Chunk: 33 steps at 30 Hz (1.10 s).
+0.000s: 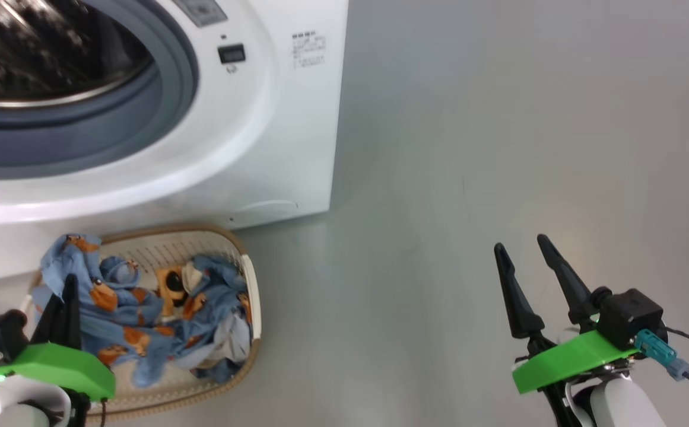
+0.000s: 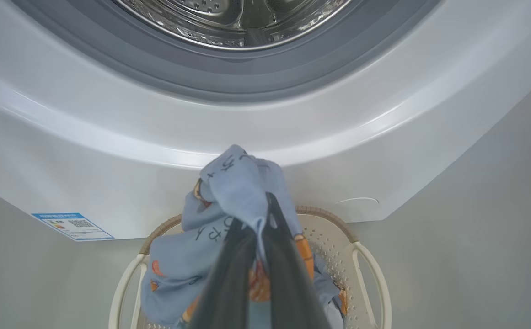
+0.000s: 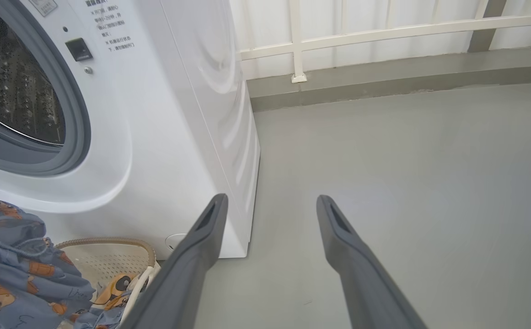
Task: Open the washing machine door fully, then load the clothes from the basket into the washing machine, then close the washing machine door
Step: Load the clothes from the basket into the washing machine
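Observation:
The washing machine (image 1: 273, 148) stands with its grey-ringed opening (image 1: 160, 101) bare and the steel drum (image 2: 238, 18) showing; its door is out of view. Just in front of it sits the cream basket (image 1: 252, 279) holding light-blue clothes (image 1: 202, 320) with orange prints. My left gripper (image 1: 65, 290) is shut on a bunch of that blue cloth (image 2: 233, 183), lifted a little above the basket (image 2: 366, 269) and below the opening. My right gripper (image 1: 521, 248) hangs open over bare floor to the right, fingers (image 3: 338, 228) spread with nothing between them.
Grey floor (image 1: 498, 148) stretches wide to the right of the machine. A white railing (image 3: 384, 32) and a low kerb run along the far side. A blue energy sticker (image 2: 71, 225) sits low on the machine's front.

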Motion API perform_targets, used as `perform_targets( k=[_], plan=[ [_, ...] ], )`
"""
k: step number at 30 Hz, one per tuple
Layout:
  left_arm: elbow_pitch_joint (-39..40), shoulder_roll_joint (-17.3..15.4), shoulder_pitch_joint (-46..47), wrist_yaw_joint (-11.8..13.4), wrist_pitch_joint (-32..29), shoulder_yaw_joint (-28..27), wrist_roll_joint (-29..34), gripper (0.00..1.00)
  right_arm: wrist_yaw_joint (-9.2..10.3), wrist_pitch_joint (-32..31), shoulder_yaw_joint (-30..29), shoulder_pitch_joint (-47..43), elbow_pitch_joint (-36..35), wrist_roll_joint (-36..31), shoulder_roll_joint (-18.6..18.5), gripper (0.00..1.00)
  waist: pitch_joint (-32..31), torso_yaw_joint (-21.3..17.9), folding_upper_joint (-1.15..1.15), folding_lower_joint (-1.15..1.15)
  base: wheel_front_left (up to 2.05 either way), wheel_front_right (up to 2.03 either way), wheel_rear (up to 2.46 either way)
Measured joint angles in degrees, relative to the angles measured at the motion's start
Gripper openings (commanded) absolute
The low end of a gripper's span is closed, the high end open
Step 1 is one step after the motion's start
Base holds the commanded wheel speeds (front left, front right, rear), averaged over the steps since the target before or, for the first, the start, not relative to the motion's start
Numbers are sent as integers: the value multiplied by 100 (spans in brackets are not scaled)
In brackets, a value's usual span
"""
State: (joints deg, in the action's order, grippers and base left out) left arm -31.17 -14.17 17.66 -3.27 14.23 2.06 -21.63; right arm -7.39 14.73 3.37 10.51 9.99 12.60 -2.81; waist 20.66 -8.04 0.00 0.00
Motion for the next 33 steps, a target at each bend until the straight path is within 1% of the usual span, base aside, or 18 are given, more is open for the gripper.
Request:
perform_targets(
  k=[7,11,16,24,27,33],
  plan=[
    [962,214,-604,158,15,-256,246,0,0,0,-153,-242,40,-155,2,100,-570,66,0,0,0,0,0],
    [1504,320,-967,187,25,-363,393,0,0,0,-226,-401,62,-255,3,100,-898,70,0,0,0,0,0],
    [1993,479,-1461,288,38,-447,637,0,0,0,-235,-553,94,-359,4,100,-1296,57,0,0,0,0,0],
    [2499,694,-2128,302,38,-506,906,0,0,0,-248,-746,111,-559,3,100,-1925,39,0,0,0,0,0],
    [2576,766,-2257,354,38,-570,972,0,0,0,-259,-791,70,-599,3,100,-2047,59,0,0,0,0,0],
    [2583,857,-2431,352,38,-631,988,0,0,0,-249,-798,15,-600,3,100,-2107,134,0,0,0,0,0]
  ],
)
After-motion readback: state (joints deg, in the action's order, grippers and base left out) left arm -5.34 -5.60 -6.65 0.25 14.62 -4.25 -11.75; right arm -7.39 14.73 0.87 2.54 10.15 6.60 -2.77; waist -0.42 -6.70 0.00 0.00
